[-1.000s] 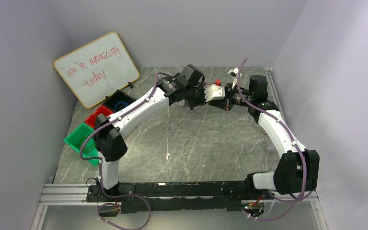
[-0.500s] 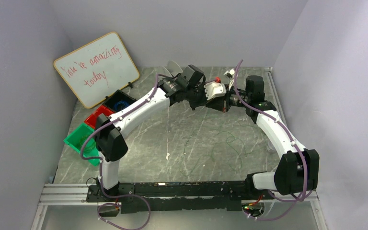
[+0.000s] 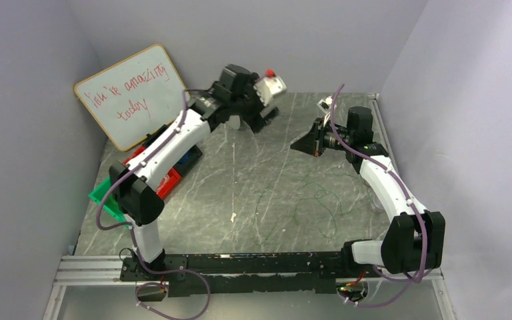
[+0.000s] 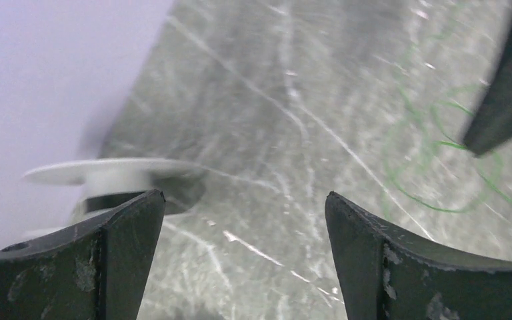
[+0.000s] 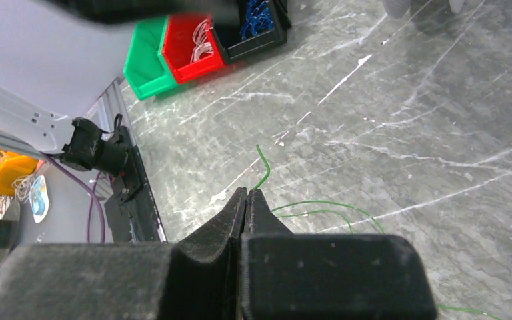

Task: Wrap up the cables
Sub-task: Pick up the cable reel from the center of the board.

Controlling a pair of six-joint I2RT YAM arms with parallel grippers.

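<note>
Right gripper (image 5: 247, 192) is closed on the cables (image 5: 265, 167); left gripper (image 4: 243, 197) is held wide open and empty.
From the closed fingertips the thin green cables are led down to loose loops lying on the table (image 3: 240, 187), toward its right edge.

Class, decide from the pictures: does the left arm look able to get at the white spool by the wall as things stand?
Probably yes: the left gripper hovers with jaws open and the white spool just ahead, slightly off to one side; only bare table lies between them.
</note>
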